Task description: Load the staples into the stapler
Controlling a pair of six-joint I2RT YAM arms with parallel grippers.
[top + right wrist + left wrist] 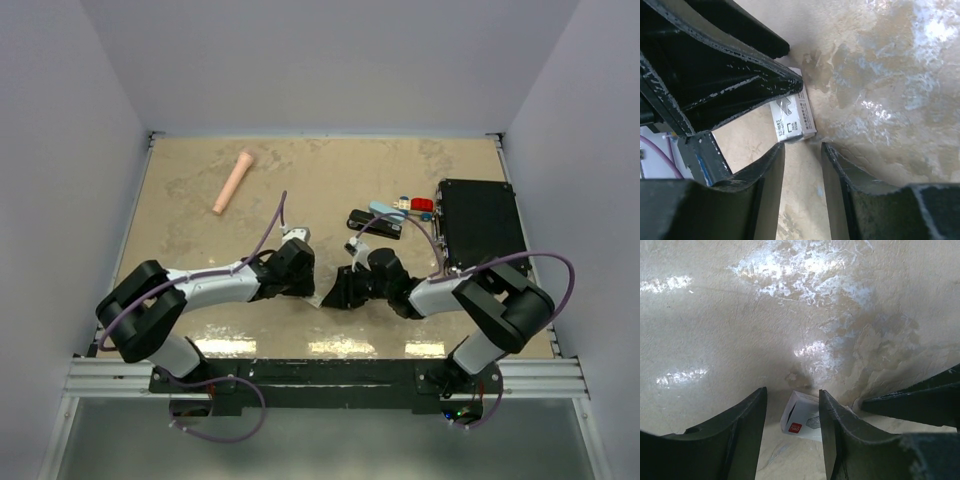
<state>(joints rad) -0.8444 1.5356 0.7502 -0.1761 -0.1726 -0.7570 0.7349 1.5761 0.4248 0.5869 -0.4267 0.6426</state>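
The staples box (801,415), tiny, white, with a red label, lies flat on the tabletop. My left gripper (792,391) straddles it. One finger overlaps the box and the other stands a little apart from it, so the jaws are open. In the right wrist view the box (792,120) sits just beyond my right gripper (802,146), which is open with only bare table between its fingers. The left gripper's fingers (740,85) cover the box's far end. From above, both grippers (318,290) (347,288) meet tip to tip and partly hide the box. A black stapler (372,222) lies behind them.
A light-blue item (386,209) and small red and white pieces (420,205) lie behind the stapler. A black case (480,225) stands at the right edge. A pink cylinder (233,181) lies at the far left. The right gripper's fingers (912,402) crowd the left wrist view.
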